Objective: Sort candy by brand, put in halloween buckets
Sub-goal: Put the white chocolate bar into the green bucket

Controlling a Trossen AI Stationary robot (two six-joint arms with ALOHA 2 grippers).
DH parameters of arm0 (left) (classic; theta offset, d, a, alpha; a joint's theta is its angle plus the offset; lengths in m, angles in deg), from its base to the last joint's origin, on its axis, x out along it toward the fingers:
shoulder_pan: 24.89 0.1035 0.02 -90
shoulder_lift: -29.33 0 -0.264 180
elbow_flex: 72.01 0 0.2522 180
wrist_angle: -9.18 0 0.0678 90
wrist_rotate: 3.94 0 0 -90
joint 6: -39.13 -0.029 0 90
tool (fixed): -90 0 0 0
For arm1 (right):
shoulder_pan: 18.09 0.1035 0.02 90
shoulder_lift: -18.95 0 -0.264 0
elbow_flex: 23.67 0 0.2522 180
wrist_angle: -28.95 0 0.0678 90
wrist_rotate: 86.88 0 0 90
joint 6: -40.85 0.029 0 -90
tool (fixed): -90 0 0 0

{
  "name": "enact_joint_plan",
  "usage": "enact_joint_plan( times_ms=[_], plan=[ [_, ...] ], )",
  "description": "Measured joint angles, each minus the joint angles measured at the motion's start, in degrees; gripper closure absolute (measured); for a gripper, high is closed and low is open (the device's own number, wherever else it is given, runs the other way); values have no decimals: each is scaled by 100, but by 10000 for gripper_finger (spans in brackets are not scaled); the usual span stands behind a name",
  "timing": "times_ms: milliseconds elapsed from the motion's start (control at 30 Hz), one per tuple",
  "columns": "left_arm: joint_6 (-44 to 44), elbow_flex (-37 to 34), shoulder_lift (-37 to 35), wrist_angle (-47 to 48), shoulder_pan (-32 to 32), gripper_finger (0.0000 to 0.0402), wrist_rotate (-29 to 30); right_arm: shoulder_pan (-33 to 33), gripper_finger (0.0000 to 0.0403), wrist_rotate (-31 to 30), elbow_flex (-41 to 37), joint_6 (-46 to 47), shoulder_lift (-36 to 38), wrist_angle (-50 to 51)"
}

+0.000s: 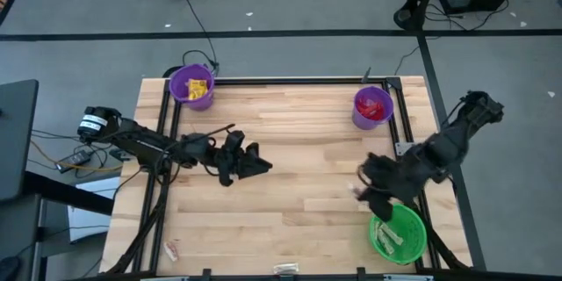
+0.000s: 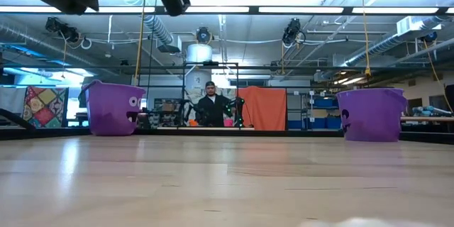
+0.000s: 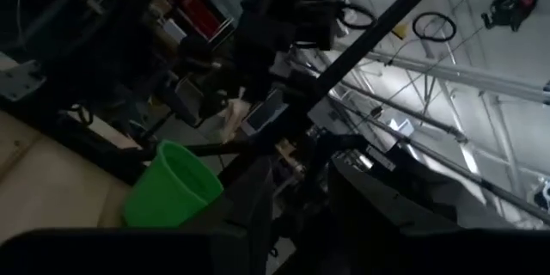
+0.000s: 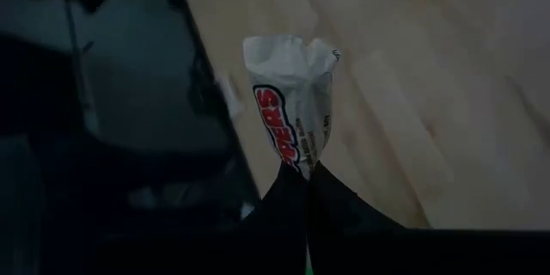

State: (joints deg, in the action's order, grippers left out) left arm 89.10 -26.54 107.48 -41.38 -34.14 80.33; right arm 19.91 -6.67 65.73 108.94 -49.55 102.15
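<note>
From above, a pale plank table (image 1: 281,184) carries three round plastic buckets: a purple bucket (image 1: 190,85) at the far left corner holding yellow sweets, a second purple one (image 1: 372,106) at the far right holding red ones, and a green bucket (image 1: 397,233) at the near right with pale wrappers inside. The right gripper (image 1: 362,191) sits just beside the green bucket with a pale bit at its tip; the left gripper (image 1: 260,166) hovers over the bare middle of the table. Stray sweets (image 1: 172,248) lie at the near edge. The level view shows both purple buckets, glossy with printed faces, and a person far behind. The left wrist view shows the green bucket across the table; its own fingers are too dark to tell their state. The right wrist view shows its fingers (image 4: 284,191) clenched on a crinkled white wrapper (image 4: 292,103) with red lettering, above the wood. This looks like a carry step: next the wrapper likely needs moving over the green rim, then releasing.
</note>
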Motion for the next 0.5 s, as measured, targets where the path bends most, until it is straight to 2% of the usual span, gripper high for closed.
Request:
enact_joint_plan(
  times_ms=[133,267,367,500],
  plan=[
    [-184,114,0,24,-28,282,15,520,402,77,2,621,19,588],
    [-154,163,0,92,-27,282,493,868,402,754,2,1242,-192,1216],
    [-146,165,0,141,-25,282,662,1031,402,1129,2,1461,-354,1296],
    [-140,165,0,386,-27,282,735,1211,392,1094,2,1873,-553,1301]
  ],
)
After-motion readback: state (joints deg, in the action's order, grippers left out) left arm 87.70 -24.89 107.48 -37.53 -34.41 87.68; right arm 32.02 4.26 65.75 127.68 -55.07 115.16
